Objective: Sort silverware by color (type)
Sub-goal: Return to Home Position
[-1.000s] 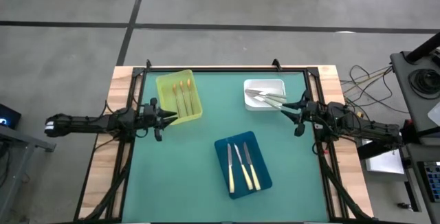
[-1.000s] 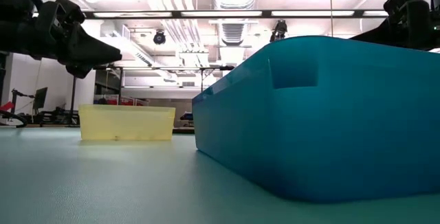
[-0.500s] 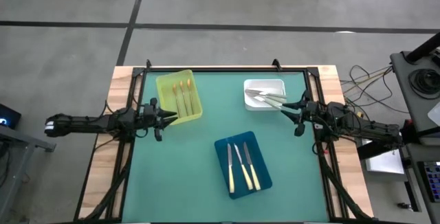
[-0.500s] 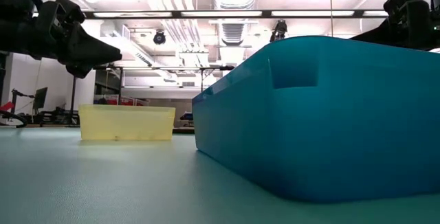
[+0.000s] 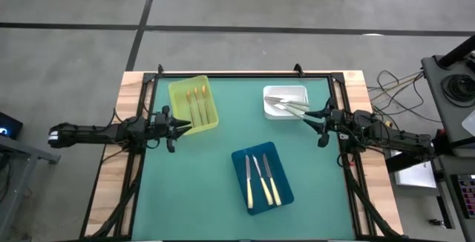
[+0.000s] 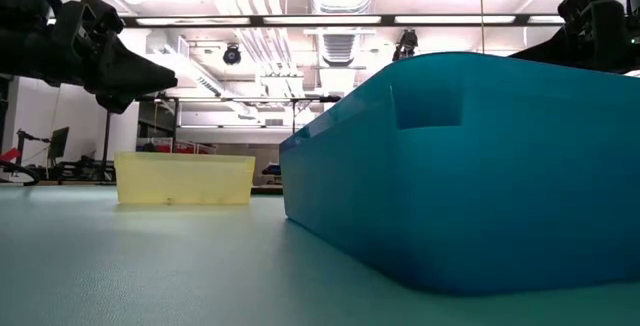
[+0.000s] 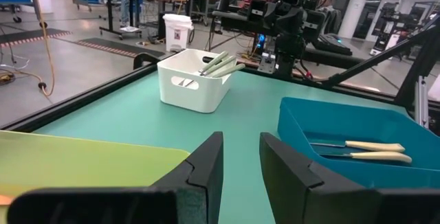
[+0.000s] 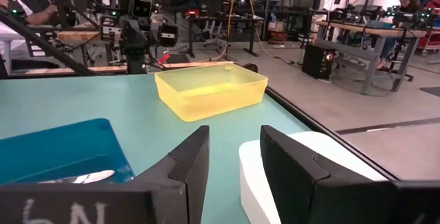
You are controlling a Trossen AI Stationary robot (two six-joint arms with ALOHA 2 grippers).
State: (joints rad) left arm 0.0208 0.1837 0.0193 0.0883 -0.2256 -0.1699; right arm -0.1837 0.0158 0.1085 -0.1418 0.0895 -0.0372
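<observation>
Three gold-copper utensils [image 5: 197, 100] lie in the yellow tray [image 5: 180, 93] at the far left. Silver-grey pieces [image 5: 289, 105] lie in the white tray [image 5: 271, 113], their ends sticking over its right rim. Three cream-handled knives [image 5: 261, 178] lie in the blue tray [image 5: 237, 159] near the table's middle. My left gripper [image 5: 184, 128] hovers open at the yellow tray's near edge, holding nothing. My right gripper [image 5: 310, 118] hovers open beside the white tray's near right corner, also empty.
Green mat [image 5: 200, 190] lies bare to the left and right of the blue tray. A black frame [image 5: 245, 75] rims the mat. In the low view the blue tray [image 6: 470, 166] fills the right half, with the yellow tray [image 6: 183, 179] farther back.
</observation>
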